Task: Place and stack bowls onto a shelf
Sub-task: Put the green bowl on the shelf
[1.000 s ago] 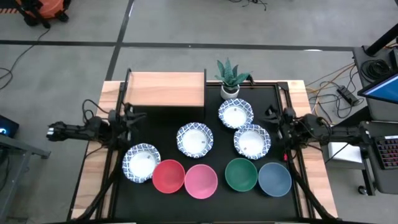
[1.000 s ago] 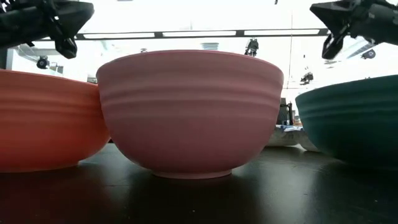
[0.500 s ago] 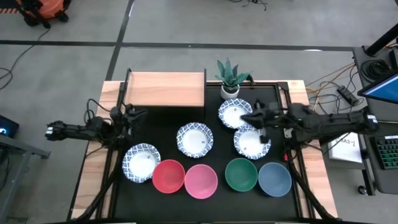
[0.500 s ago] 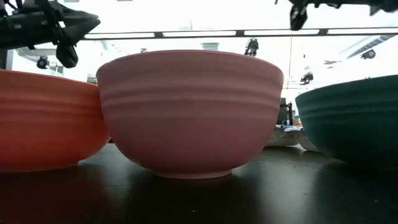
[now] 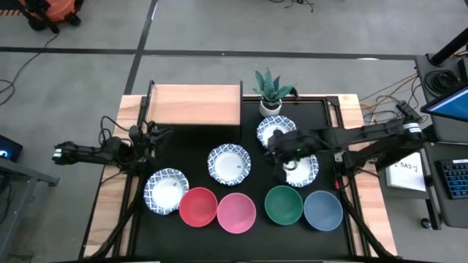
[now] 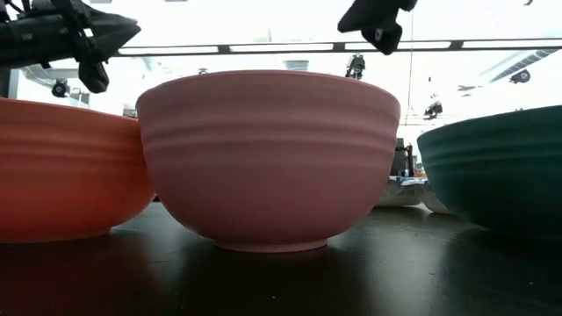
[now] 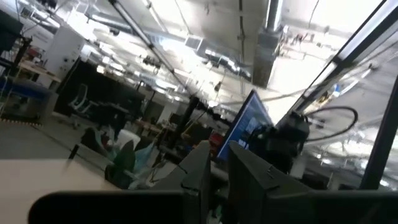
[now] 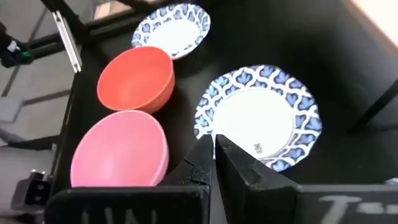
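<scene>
In the high view the light-wood shelf (image 5: 195,104) stands at the table's far left. Three white bowls with blue rims sit mid-table (image 5: 229,164), near left (image 5: 166,191) and right (image 5: 301,172); a further one (image 5: 268,130) is partly under my right arm. Red (image 5: 197,207), pink (image 5: 236,212), green (image 5: 284,205) and grey-blue (image 5: 322,210) bowls line the near edge. My right gripper (image 5: 272,146) hovers shut, high above the table (image 6: 378,25), over the two right-hand white bowls. My left gripper (image 5: 157,135) waits shut, in the air at the left edge.
A potted plant in a white pot (image 5: 270,91) stands right of the shelf at the far edge. Bare black tabletop (image 5: 190,150) lies between the shelf and the white bowls. The pink bowl (image 6: 268,158) fills the low view, flanked by red (image 6: 61,167) and green (image 6: 500,167).
My right arm has reached out from the table's right edge toward the left, stopping over the two right-hand white bowls, staying high above the table. The bowls have not moved.
</scene>
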